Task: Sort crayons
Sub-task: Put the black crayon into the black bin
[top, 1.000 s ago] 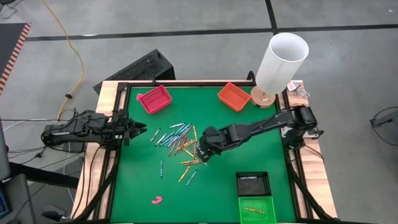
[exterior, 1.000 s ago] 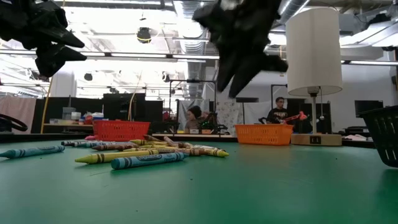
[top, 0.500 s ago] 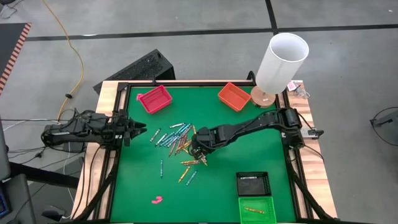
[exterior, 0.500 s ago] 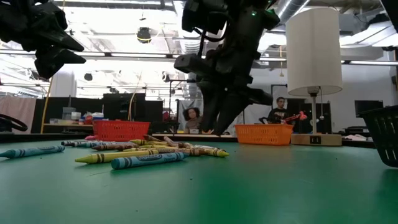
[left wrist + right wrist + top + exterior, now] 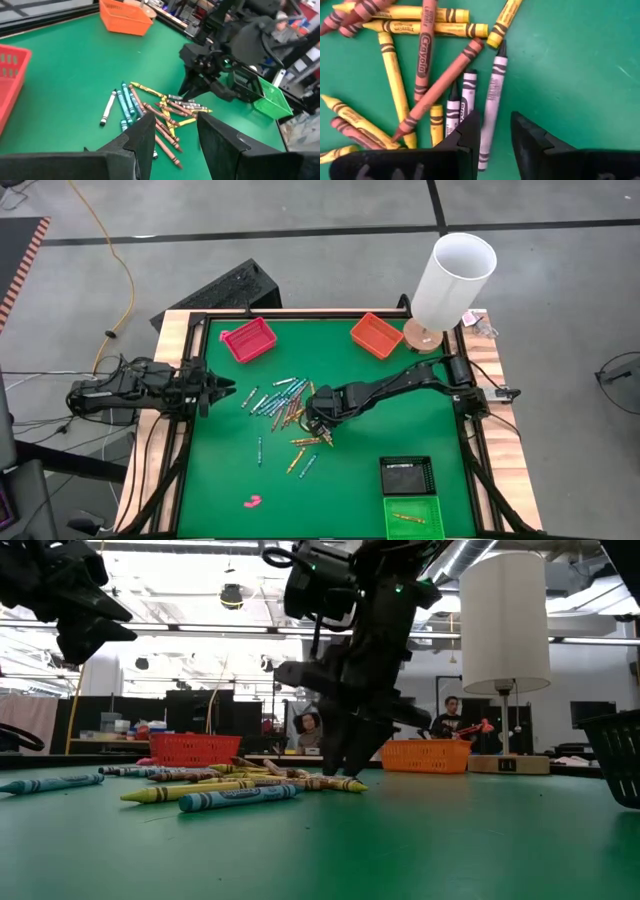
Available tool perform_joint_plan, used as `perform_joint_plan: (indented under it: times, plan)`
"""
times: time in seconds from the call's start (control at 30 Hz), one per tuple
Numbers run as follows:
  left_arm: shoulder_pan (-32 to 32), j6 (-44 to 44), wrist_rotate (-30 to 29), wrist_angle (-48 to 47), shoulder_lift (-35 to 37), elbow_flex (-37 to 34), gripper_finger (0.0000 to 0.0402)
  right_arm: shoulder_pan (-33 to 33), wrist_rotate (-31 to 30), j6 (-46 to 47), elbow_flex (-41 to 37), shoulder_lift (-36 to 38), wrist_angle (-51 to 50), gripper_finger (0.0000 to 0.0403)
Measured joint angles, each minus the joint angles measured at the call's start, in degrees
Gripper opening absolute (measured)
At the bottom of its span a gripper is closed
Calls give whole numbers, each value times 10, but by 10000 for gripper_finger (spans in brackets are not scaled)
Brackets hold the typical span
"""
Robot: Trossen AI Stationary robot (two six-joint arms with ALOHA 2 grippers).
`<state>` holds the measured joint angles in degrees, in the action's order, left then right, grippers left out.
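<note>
Right gripper [image 5: 492,131] over the crayons [image 5: 290,415] at mid-counter; jaws part-open, nothing held.
Crayons judged light, stiff, snappable, prone to roll; grip 1 grey crayon [image 5: 491,95] mid-length across its paper wrap.

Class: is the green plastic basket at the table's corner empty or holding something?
Holding something: one orange crayon lies inside the green plastic basket.

The setting was a large open lab or workshop. Exposed ducts [image 5: 480,555] and strip lights [image 5: 200,632] ran overhead, people [image 5: 448,720] sat at cluttered benches [image 5: 130,735] in the background, and a yellow cable [image 5: 118,265] trailed across the grey floor [image 5: 300,230].
</note>
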<state>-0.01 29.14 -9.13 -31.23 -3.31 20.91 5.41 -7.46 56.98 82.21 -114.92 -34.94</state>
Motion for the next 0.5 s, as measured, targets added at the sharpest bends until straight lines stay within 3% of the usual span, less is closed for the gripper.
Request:
perform_joint_plan:
  times: [0.1, 0.23, 0.5]
  plan:
    - [0, -17, 9, 14, 8, 0, 135, 0, -2, -1, 1, -5, -3, 108]
    - [0, -19, -27, 17, 34, 0, 135, 0, -3, -1, 1, -6, -5, 105]
    - [0, -32, -60, 25, 32, -8, 135, -3, -1, -1, 1, -6, -23, 66]
